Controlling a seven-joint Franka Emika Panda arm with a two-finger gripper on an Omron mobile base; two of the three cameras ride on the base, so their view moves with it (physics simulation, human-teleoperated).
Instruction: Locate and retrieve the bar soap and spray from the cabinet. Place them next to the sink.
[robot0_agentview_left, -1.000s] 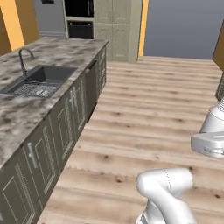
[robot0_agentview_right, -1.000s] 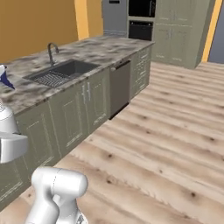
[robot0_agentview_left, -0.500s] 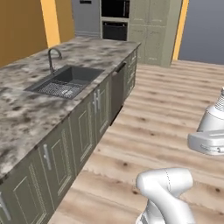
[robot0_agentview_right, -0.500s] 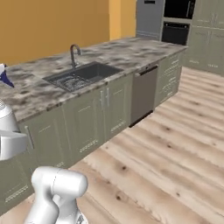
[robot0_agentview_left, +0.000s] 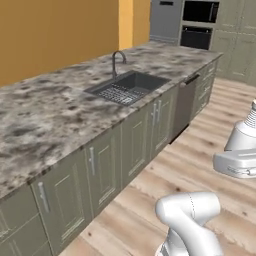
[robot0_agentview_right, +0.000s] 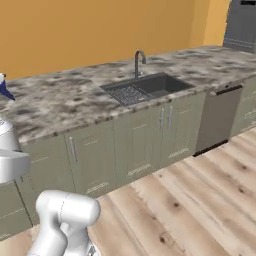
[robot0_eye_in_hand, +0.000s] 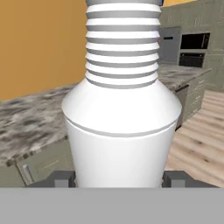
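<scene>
The spray (robot0_eye_in_hand: 121, 113) is a white bottle with a ribbed neck, upright and close up in the hand view. My gripper (robot0_eye_in_hand: 118, 179) is shut on its lower body, one dark fingertip on each side. The bottle also stands at the right edge of the left base view as the spray (robot0_agentview_left: 248, 126). Its blue nozzle (robot0_agentview_right: 6, 90) shows at the left edge of the right base view. The sink (robot0_agentview_left: 141, 77) (robot0_agentview_right: 165, 77), a dark basin with a curved faucet (robot0_agentview_left: 118, 60) (robot0_agentview_right: 139, 60), is set in the counter ahead. The bar soap and the cabinet are out of view.
A speckled grey stone counter (robot0_agentview_left: 55, 115) (robot0_agentview_right: 65, 102) runs along an orange wall over grey-green base cabinets (robot0_agentview_left: 102, 170) (robot0_agentview_right: 145, 137). A dishwasher front (robot0_agentview_right: 219, 117) follows the sink. Built-in ovens (robot0_agentview_left: 199, 22) stand at the far end. Wooden floor (robot0_agentview_right: 200, 200) lies open beside the counter.
The whole picture has shifted in both base views, so the camera has moved; the counter and sink now sit nearer and more central. The spray stays held in my gripper.
</scene>
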